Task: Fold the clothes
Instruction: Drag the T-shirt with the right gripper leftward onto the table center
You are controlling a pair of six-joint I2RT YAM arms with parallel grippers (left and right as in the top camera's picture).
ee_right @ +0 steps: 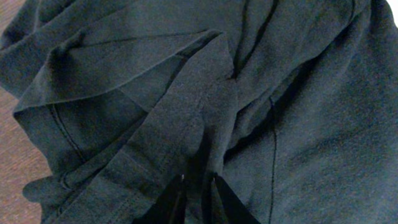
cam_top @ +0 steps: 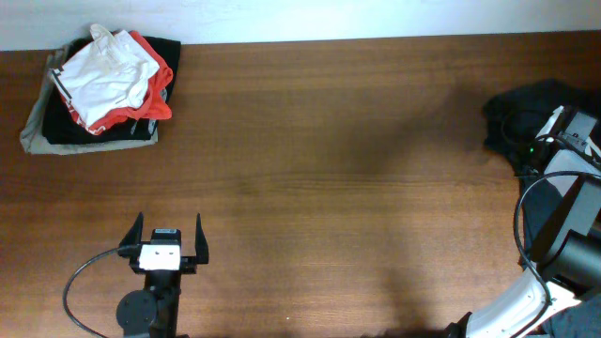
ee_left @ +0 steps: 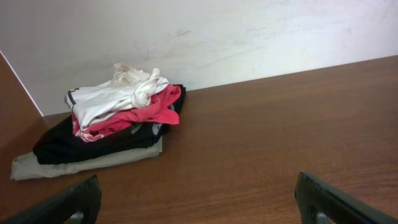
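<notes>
- Fingers of right gripper slightly apart at a fold of dark shirt.
- Left gripper spread wide above table, well apart from folded pile.

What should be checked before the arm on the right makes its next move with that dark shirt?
1. Right jaws pinch a fold of the dark T-shirt: not yet, still slightly open.
2. Only one layer between the jaws: cannot tell.
3. Left jaws open, holding nothing: ok.
4. Bare wood in the middle of the table for spreading: ok.
5. Pile of other clothes away in the far left corner: ok.
6. T-shirt lying flat: not ok, bunched at the table's right edge.
</notes>
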